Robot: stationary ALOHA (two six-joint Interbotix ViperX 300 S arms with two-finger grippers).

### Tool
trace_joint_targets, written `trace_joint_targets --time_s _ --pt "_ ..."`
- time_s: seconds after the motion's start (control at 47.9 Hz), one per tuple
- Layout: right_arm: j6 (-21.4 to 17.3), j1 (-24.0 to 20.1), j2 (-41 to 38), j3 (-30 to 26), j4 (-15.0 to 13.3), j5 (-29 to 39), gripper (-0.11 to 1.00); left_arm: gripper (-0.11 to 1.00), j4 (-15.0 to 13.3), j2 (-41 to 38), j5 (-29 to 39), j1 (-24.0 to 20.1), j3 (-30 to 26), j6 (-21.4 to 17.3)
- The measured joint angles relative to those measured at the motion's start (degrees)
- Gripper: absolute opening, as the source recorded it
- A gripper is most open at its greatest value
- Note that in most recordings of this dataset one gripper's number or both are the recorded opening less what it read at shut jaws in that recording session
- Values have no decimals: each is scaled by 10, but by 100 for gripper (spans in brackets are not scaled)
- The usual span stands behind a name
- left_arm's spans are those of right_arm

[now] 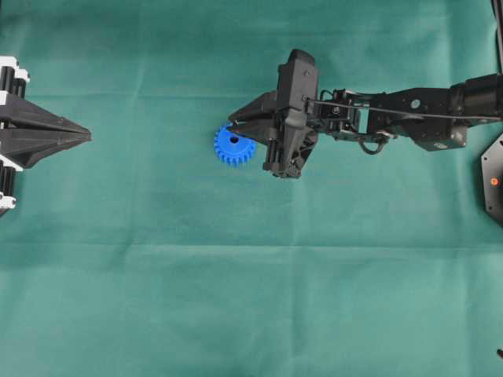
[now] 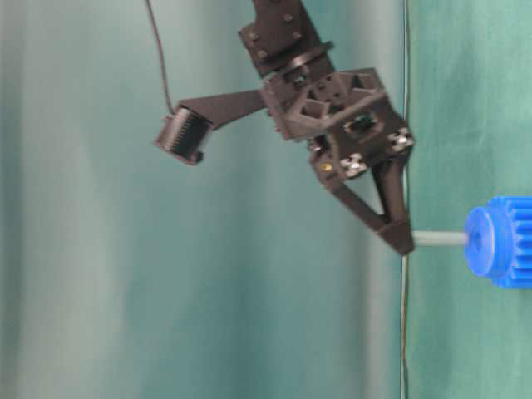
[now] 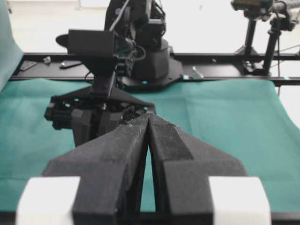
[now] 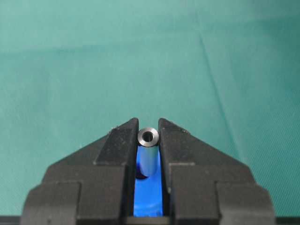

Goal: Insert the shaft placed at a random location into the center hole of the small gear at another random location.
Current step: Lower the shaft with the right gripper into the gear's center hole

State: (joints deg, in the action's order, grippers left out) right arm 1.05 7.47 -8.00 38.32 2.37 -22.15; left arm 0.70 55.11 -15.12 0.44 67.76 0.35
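The shaft (image 4: 148, 154) stands between the fingertips of the right gripper (image 4: 148, 136), which pinches it near its top end; the right wrist view looks down its length, showing a ring-shaped shiny end and its lower end beside the dark center hole (image 4: 141, 176) of the small gear (image 4: 149, 197), whose blue fills the gap between the fingers. The table-level view, turned on its side, shows what that one cannot: the shaft (image 2: 439, 238) runs as a pale grey bar from the finger's tip to the gear's (image 2: 500, 242) raised hub at the right edge of the frame, and the fingertip stays clear of the hub. From overhead the shaft is hidden under the right gripper (image 1: 236, 127); only the gear (image 1: 234, 145) peeks out near the middle of the frame, lying flat on the green cloth (image 1: 251, 298). The left gripper (image 1: 85, 137) sits at the far left edge, well apart from the gear, its fingers pressed together and holding nothing, as the left wrist view (image 3: 148, 117) confirms
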Motion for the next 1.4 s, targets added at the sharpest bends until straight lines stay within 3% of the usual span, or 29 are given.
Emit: trace_joint_targets --time_s 0.48,1.4 --pt "0 -4 14 -1 0 4 13 0 0 1 0 0 0 0" --pt "-1 -6 -36 -5 18 -2 13 0 0 1 0 0 0 0"
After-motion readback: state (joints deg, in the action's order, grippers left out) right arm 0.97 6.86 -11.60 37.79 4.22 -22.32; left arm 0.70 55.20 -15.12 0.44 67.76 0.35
